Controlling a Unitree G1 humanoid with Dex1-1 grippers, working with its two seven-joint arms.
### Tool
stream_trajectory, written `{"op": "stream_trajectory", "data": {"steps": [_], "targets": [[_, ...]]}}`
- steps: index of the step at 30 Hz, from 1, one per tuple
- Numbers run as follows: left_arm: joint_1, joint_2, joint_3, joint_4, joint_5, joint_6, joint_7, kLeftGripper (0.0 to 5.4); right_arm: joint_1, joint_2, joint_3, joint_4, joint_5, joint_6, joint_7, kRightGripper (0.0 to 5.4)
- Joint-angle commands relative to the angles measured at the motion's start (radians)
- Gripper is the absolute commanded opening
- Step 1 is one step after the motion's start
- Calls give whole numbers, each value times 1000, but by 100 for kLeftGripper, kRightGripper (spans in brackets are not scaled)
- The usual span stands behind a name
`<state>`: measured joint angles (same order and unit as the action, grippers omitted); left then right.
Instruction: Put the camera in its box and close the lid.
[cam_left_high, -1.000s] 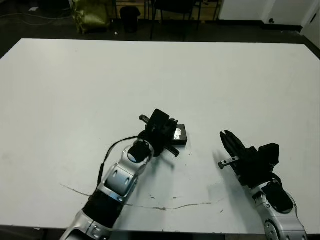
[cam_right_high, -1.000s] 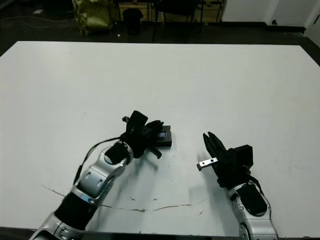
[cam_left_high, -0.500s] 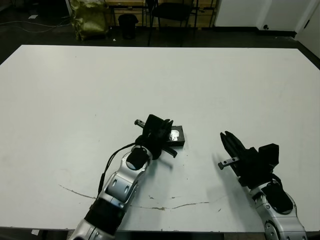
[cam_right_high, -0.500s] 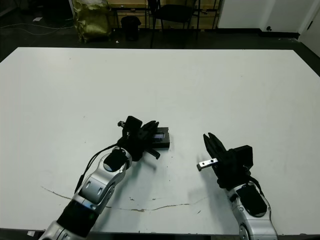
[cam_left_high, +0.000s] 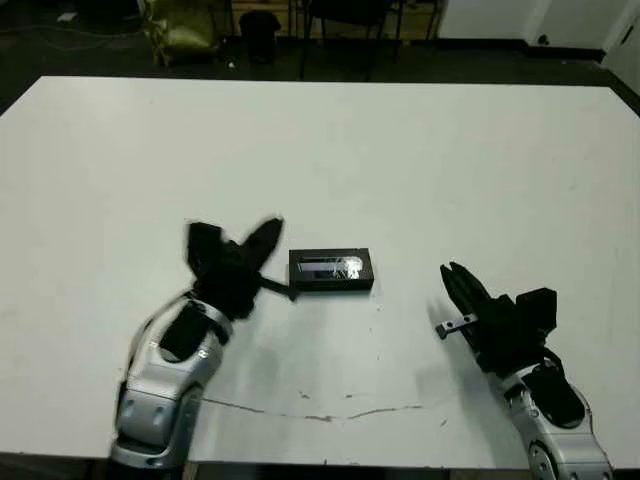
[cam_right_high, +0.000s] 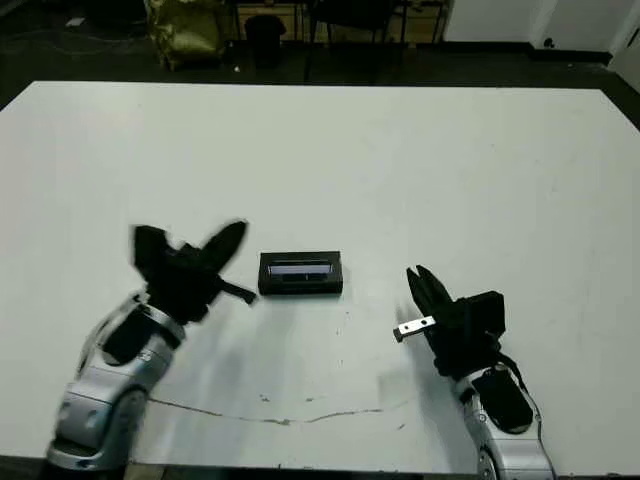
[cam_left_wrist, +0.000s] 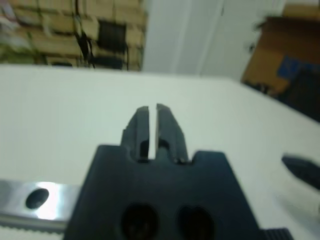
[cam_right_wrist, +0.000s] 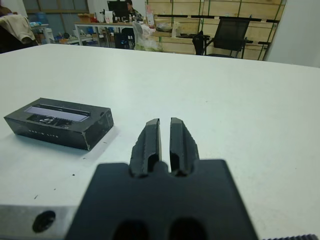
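The box (cam_left_high: 331, 271) sits closed on the white table (cam_left_high: 420, 160), near the middle of my reach, between my two arms. The lid (cam_right_wrist: 55, 112) lies flat on top of it, squared up with the black walls, and its long glossy window strip catches a pale reflection along the upper face. With the lid down I cannot see inside, so the camera is hidden from me and I cannot tell from here whether it lies in the tray. My left gripper (cam_left_high: 262, 240) hangs just to the left of the box, apart from it, and is blurred in the head views; in my left wrist view its two fingers (cam_left_wrist: 141, 126) stand almost together with only a thin slit between them, gripping nothing. My right gripper (cam_left_high: 457, 281) rests low over the table to the right of the box, well clear of it, its fingers (cam_right_wrist: 150, 140) likewise drawn close with a narrow gap and nothing held. A thin dark crack line (cam_left_high: 330, 412) runs across the tabletop near my edge.
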<state>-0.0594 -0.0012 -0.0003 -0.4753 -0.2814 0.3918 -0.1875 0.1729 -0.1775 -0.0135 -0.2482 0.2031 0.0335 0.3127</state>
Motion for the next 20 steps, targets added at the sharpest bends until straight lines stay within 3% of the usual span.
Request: {"op": "stream_trajectory", "data": {"steps": [1,11,20], "targets": [[13,8,54,-20,-35,-3,18,3,5,4,-2,-12,-9,23,-21,0],[97,-47,155,162,-74,-206,45,3,-19,57,2,-132,-22,69,-126,0],[116,-105,157,461,-18,-451,53,3,-83,105,25,-142,-101,76,-222,0]]}}
